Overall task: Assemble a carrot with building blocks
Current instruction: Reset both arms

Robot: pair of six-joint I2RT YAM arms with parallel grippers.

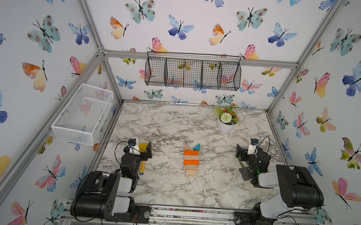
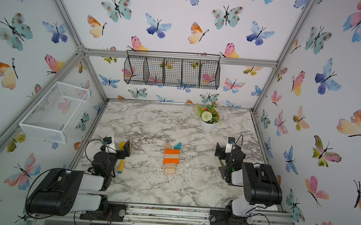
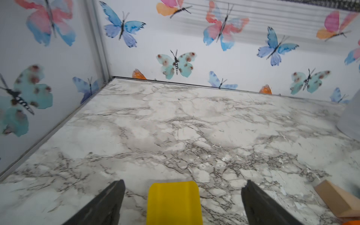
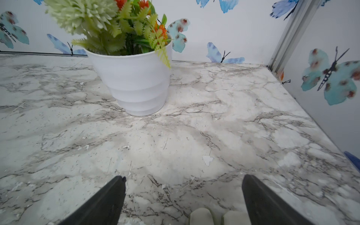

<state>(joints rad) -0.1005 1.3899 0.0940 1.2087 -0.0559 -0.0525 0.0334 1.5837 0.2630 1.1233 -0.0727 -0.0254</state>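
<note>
The flat carrot figure of wooden building blocks [image 1: 191,159] is seen lying in the middle of the white marble-patterned table [image 1: 170,125], well apart from both arms. From the far end to the near end it is made of a tan wooden triangle [image 1: 187,147] and a teal wooden triangle [image 1: 197,147] side by side, an orange wooden bar [image 1: 191,153], a plain tan bar [image 1: 191,157], a second orange bar [image 1: 191,162] and two small tan rectangles [image 1: 191,172], each piece touching the next. No loose block is found elsewhere in both top views.

The left gripper [image 3: 184,183] is held with its jaws spread wide and nothing is pinched; it hangs over the blade of a yellow plastic toy shovel [image 1: 142,168], which lies near the left edge of the table. The right gripper [image 4: 184,177] is likewise spread wide and empty, above a grey-green toy tool, and is pointed toward a white ribbed pot of artificial flowers [image 4: 134,81].

The assembling is judged to be finished, since every piece seems placed. Little is called for next: the figure should only be checked for straightness, because the bars do not seem perfectly in line. If a correction is wanted, a gentle push from the side would be needed, so that neighbouring pieces are not disturbed. The shovel should not be gripped.
</note>
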